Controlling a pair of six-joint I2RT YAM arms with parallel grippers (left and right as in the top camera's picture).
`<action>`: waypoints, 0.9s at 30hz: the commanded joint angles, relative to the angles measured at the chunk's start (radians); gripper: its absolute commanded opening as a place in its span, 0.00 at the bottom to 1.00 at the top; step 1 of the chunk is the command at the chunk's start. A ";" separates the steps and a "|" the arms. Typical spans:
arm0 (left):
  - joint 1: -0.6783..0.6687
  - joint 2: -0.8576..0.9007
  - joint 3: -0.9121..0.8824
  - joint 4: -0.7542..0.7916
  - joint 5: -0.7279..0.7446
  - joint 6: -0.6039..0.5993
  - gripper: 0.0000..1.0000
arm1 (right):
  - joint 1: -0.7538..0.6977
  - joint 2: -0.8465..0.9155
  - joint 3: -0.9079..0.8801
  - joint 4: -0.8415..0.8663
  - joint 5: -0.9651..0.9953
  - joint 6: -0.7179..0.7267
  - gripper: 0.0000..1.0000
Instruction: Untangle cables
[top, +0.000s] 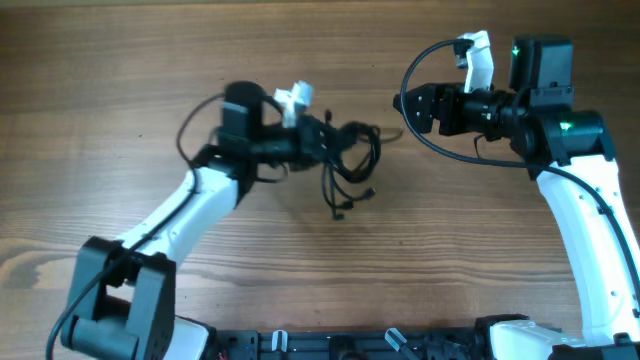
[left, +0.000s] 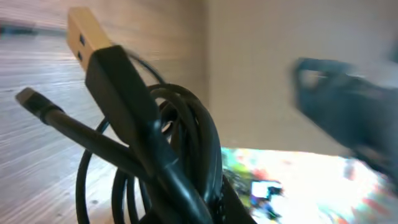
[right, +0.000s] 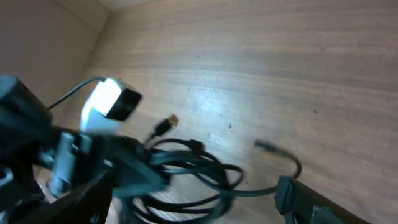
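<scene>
table (top: 120, 90): light-brown wood, grain running across.
cables (top: 350, 165): black tangle at the jaws of the left gripper (top: 318, 140), lower loops and a plug drooping above the wood.
strand (top: 392, 131): thin, trailing toward the jaws of the right gripper (top: 403, 108).

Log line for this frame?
left claw: gripping cables | right claw: apart from bundle, state unclear | cables: tangled

A robotics lab bench: left arm (top: 190, 210) and right arm (top: 590, 230) mounted at a wood-grain tabletop (top: 100, 100).
</scene>
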 joint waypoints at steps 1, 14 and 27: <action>-0.091 0.029 0.007 0.013 -0.267 0.086 0.04 | 0.002 -0.004 0.008 -0.010 0.026 -0.018 0.86; 0.013 0.152 0.007 -0.024 -0.373 0.087 1.00 | 0.002 -0.004 0.008 -0.031 0.045 -0.018 0.86; 0.018 -0.119 0.066 -0.276 -0.615 0.165 0.99 | 0.002 -0.001 0.008 -0.047 0.075 -0.021 0.86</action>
